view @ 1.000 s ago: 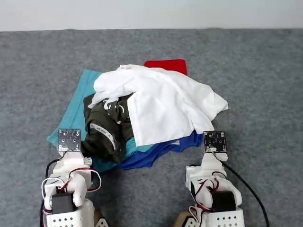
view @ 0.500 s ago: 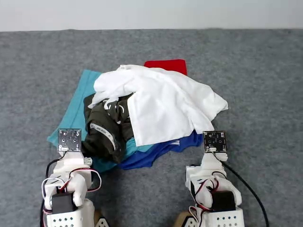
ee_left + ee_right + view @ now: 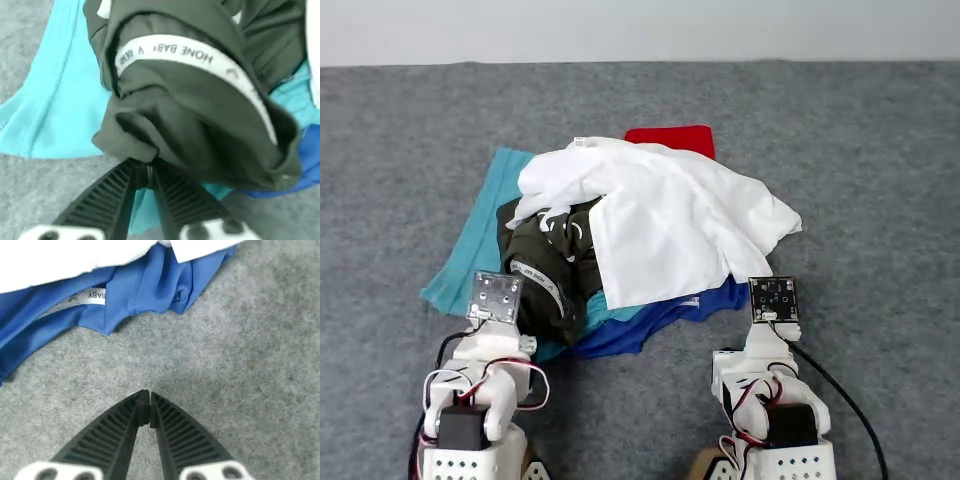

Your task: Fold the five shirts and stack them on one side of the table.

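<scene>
High view, starting at our left: the left arm leans toward the near left edge of the heap. Its wrist camera shows the left gripper with its jaws closed, tips touching the drooping hem of the dark green shirt. We see no cloth nipped between them, so we judge this to be a nudge or an approach, not yet a hold.

The teal shirt lies flattest and lowest, spreading out to the left under the dark green one. The white shirt on top is the easier piece to lift away first.

Across the middle, the white shirt is draped loosely over the others, which is why most of them show as edges. The blue shirt pokes out beneath its near edge, and the red shirt shows at the far side.

All five are still one unfolded pile in the centre of the grey table, and no stack has been started on either side.

To the right, the right gripper is closed on nothing and points at bare grey surface a little short of the blue shirt's hem, seemingly parked.

Compared with half a second ago, the left arm has swung rightward and in toward the dark green shirt. The right arm and the shirts look unchanged.
</scene>
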`<move>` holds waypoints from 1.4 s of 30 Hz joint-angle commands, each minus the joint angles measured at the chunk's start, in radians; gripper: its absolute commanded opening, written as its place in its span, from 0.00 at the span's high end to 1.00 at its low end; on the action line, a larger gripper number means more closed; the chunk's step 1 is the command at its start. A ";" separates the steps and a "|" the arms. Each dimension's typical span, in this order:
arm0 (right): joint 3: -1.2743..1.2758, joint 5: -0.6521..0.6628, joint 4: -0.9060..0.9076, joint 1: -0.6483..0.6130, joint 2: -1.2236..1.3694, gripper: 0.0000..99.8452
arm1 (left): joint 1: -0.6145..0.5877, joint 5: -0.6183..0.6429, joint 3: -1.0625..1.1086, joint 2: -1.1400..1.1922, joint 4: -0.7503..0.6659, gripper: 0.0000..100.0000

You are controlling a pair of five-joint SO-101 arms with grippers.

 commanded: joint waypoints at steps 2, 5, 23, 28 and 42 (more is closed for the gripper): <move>0.015 -0.009 -0.002 -0.005 -0.008 0.99 | 0.008 -0.133 -0.091 -0.006 -0.058 0.99; 0.015 -0.009 -0.002 -0.005 -0.008 0.99 | 0.008 -0.118 -0.191 -0.003 -0.091 0.99; 0.015 -0.009 -0.002 -0.005 -0.008 0.99 | 0.025 -0.072 -1.176 0.931 0.055 0.99; 0.015 -0.009 -0.002 -0.005 -0.008 0.99 | 0.117 -0.120 -1.471 1.226 0.227 0.99; 0.015 -0.009 -0.002 -0.005 -0.008 0.99 | 0.233 -0.342 -2.032 1.867 0.546 0.75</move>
